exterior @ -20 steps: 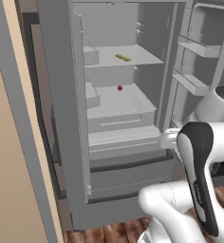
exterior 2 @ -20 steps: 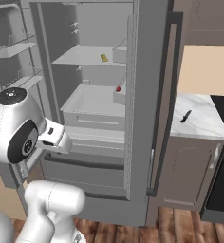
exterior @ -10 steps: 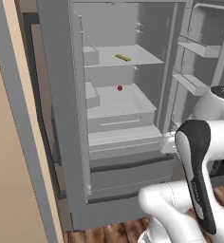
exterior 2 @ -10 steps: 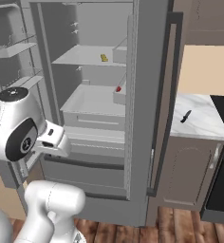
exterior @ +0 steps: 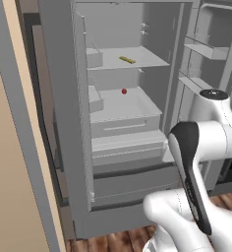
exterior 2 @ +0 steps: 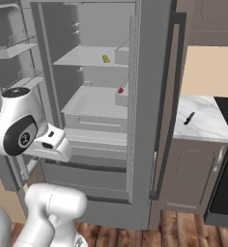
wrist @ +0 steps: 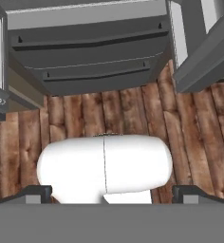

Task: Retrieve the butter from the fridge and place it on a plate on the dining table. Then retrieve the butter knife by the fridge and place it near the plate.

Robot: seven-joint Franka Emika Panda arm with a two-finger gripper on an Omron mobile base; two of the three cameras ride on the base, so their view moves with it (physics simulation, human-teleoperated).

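The fridge [exterior: 59,98] [exterior 2: 152,96] stands with its doors open. The butter [exterior: 127,60] [exterior 2: 106,59], a slim yellow stick, lies on the upper shelf. The butter knife [exterior 2: 188,118] rests on the marble counter right of the fridge. My gripper [wrist: 112,194] points down at the wood floor in front of the fridge's lower drawers [wrist: 90,52], well below the butter. Its fingertips [wrist: 38,193] stand far apart, open, with nothing between them. The plate and the dining table are out of view.
A tiny red round item [exterior: 124,91] [exterior 2: 120,90] sits on the shelf below the butter. Door bins [exterior: 206,49] [exterior 2: 14,50] jut out beside the arm. A beige wall [exterior: 10,172] is close on the left, and a dark oven [exterior 2: 227,193] at the right.
The arm has shifted slightly in front of the fridge and the hand has dipped a little. The jaws stay open, and the butter and knife have not moved.
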